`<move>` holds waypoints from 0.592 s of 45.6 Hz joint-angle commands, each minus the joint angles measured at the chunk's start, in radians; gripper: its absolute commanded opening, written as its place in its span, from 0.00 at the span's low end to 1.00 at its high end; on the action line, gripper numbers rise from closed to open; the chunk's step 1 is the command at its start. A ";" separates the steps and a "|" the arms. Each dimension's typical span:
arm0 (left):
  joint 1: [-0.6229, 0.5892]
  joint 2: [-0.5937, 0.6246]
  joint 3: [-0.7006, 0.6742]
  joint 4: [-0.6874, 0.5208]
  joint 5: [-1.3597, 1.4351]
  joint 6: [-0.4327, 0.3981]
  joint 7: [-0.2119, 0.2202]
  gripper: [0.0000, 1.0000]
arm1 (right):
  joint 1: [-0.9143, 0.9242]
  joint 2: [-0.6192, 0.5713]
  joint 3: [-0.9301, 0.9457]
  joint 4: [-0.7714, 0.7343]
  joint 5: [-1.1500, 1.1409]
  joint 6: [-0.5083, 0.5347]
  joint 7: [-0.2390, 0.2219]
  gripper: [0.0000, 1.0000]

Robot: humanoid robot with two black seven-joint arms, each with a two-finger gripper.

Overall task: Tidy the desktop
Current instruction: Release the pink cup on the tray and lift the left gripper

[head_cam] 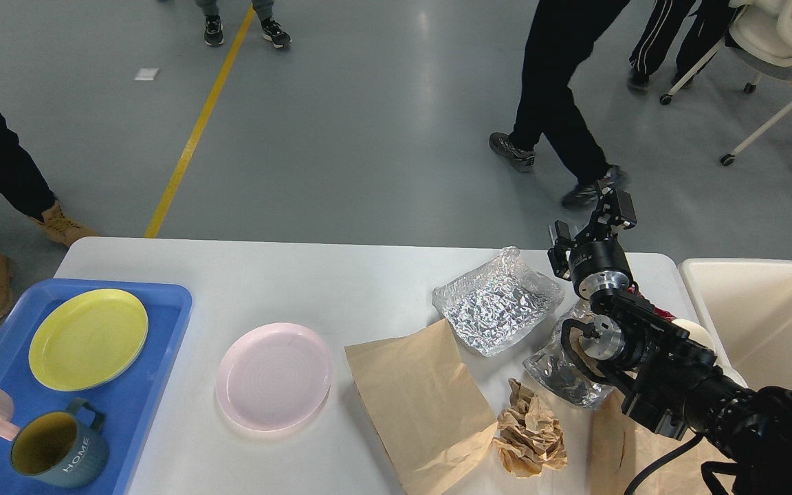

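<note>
On the desktop (341,275) before me I count one pink plate (273,376), two foil sheets, two paper bags (418,402) and one paper wad (530,438). My right gripper (592,223) is raised above the far edge, fingers spread wide, empty.

Large white desktop (341,275), matte and smooth, rounded at the far corners. Lies flat and level, spanning nearly the full width of the view, far edge against grey floor, near edge cut off below.
</note>
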 commanded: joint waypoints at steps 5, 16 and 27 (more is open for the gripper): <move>0.039 0.011 -0.007 0.034 -0.002 0.000 -0.003 0.00 | 0.000 -0.001 0.000 0.000 0.000 0.000 0.001 1.00; 0.140 0.000 -0.081 0.100 -0.002 0.000 -0.011 0.00 | 0.000 0.001 0.000 0.000 0.000 0.000 -0.001 1.00; 0.231 -0.014 -0.178 0.135 -0.002 0.000 -0.009 0.03 | 0.000 -0.001 0.000 0.000 0.000 0.000 0.001 1.00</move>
